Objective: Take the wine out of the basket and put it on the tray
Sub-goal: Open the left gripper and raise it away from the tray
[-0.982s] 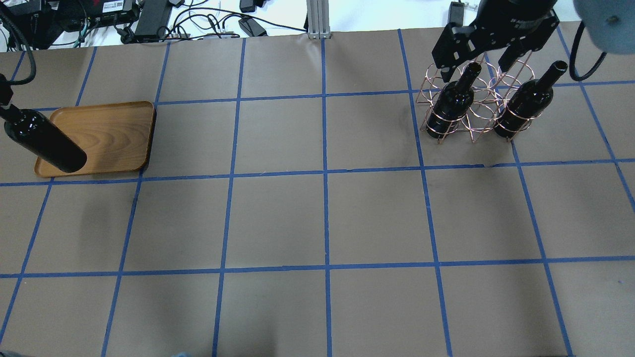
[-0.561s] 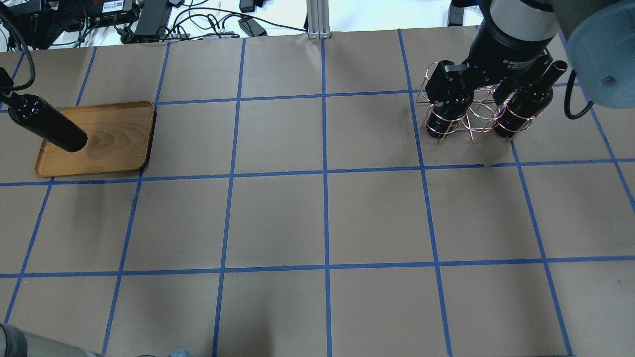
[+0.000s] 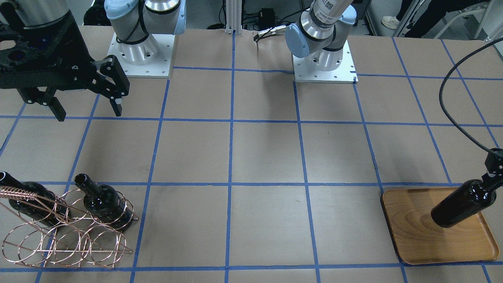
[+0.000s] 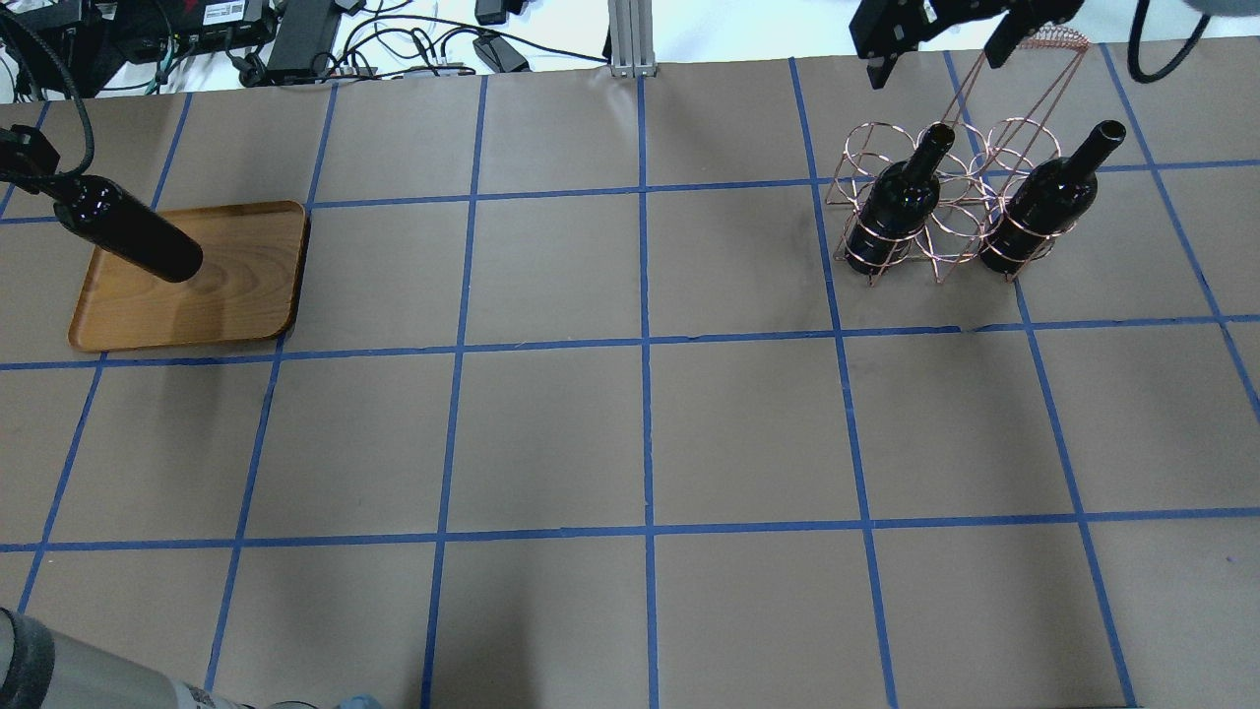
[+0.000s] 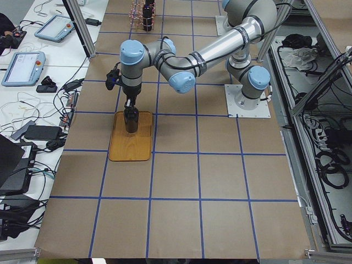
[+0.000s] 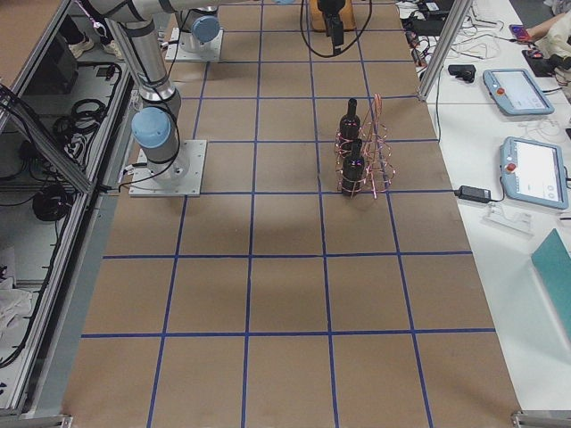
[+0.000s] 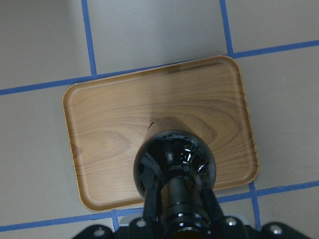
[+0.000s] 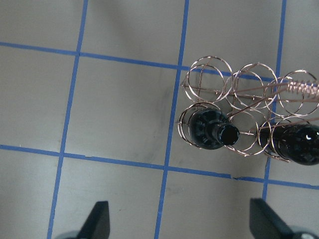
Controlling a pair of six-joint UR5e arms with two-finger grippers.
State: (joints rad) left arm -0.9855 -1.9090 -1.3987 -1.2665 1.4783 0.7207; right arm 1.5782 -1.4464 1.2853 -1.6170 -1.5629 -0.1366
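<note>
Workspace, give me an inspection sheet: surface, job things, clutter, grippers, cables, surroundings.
Surface: table covered in brown paper with a blue tape grid.
Job's things: tray lies flat. The held bottle hangs by its neck over the tray; contact cannot be told. The basket holds one bottle and a second bottle, both upright; its other loops are empty.
Clutter: nothing seen on the table.
Grippers: left gripper shut on the held bottle's neck. Right gripper open, empty, raised above the basket.
Cables: black cable runs to the left wrist. Loose cables lie beyond the table edge.
Surroundings: tablets on the side bench.
</note>
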